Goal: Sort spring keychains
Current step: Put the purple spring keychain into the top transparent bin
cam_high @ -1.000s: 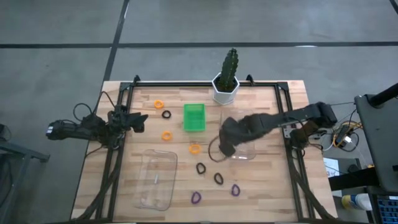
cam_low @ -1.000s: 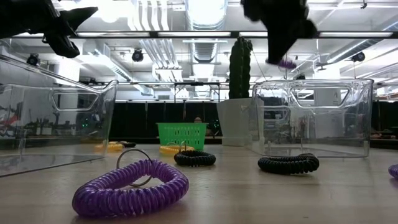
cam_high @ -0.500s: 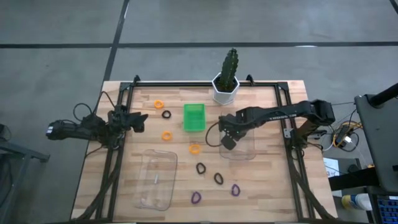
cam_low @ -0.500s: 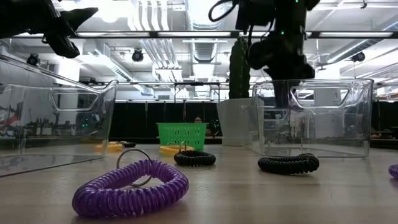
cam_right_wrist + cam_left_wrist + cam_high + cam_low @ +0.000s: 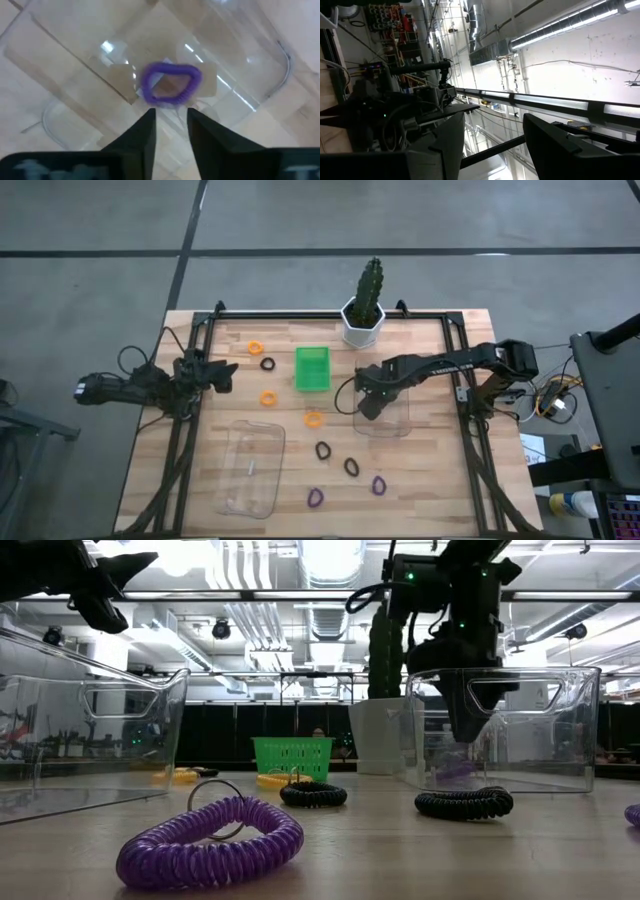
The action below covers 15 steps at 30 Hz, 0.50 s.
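My right gripper hangs open inside the right clear box, fingers pointing down. Just below the gripper a purple spring keychain lies flat on the box floor, touching no finger. On the table lie two more purple keychains, three black ones and three orange ones. My left gripper waits open at the table's left edge, raised above the table.
A second clear box stands at the near left. A green tray sits at the middle far side, with a potted cactus behind it at the far edge. Black frame rails run along the table's left and right sides.
My right gripper has come down from above the right clear box into it, shifting slightly toward the far edge. The purple keychain that hung at its fingers a second ago has been let go and now lies on the box floor.
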Tool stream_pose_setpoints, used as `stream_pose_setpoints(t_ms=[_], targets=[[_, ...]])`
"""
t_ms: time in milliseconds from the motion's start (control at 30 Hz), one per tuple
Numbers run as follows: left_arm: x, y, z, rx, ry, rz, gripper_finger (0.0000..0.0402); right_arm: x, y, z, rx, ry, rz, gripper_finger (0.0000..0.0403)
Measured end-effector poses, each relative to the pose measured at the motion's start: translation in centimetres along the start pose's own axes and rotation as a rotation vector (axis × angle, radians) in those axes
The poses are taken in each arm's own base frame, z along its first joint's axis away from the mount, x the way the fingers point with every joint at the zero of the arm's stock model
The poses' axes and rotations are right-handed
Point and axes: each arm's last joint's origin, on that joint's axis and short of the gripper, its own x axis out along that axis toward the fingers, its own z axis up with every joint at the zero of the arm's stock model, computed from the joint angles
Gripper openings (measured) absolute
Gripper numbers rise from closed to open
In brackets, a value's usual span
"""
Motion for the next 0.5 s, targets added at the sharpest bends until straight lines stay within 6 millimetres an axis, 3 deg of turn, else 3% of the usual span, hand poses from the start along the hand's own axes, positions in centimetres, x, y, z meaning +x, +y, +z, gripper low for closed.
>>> stream_pose_setpoints(t_ms=[200,500], targets=[[0.0,0.0,0.0,-0.013,0.000,0.000,0.0195,-1.9,1.4,0.2,-0.063,0.016,0.124,0.0150],[0.0,0.0,0.0,-0.015,0.000,0.000,0.0195,-7.3,5.7,-1.2,-0.243,-0.023,0.304,0.0139]])
